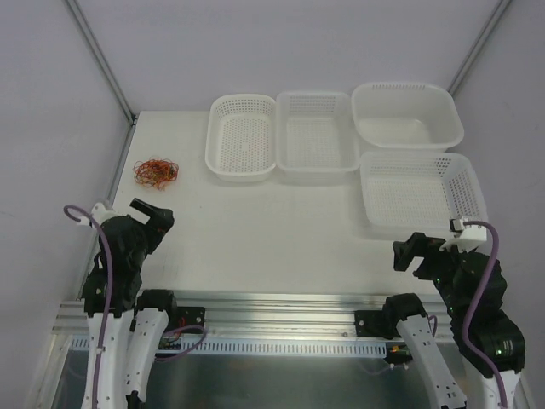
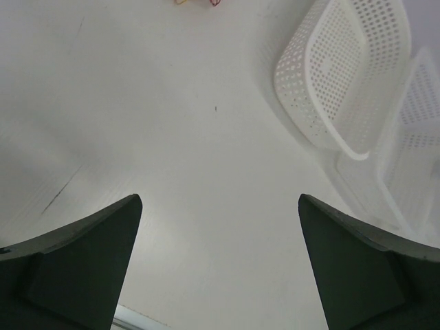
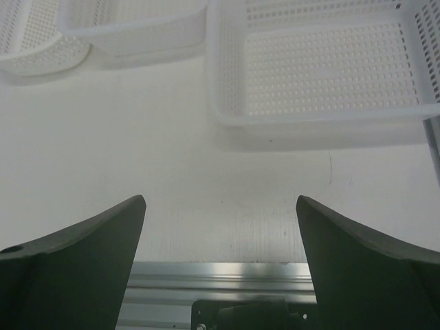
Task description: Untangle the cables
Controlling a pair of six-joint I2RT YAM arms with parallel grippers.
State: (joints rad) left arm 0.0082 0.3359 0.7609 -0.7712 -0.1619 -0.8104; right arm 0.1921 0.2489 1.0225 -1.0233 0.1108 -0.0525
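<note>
Cables (image 1: 157, 173): one small tangled clump of orange, red and dark strands on the worktop (image 1: 255, 221), far left, just beyond the left claw.
Handling: by my judgement very light, limp and springy. Such thin strands could slip between the fingers, and a pull on one may drag the whole clump along.
Where to hold: probably a loop sticking out at the clump's edge, with one claw pinning the clump and the other teasing a strand free.
Left claw (image 1: 153, 215): released, jaws wide and empty, near the clump but not touching it.
Right claw (image 1: 415, 253): also released and empty, near right, well apart from the cables.
Baskets (image 1: 243, 174): four white perforated ones, three in a far row and one nearer on the right. The leftmost stands near the clump, to its right.
In the way: nothing lies between the left claw and the clump. The leftmost basket's wall limits room for spreading strands rightward.
</note>
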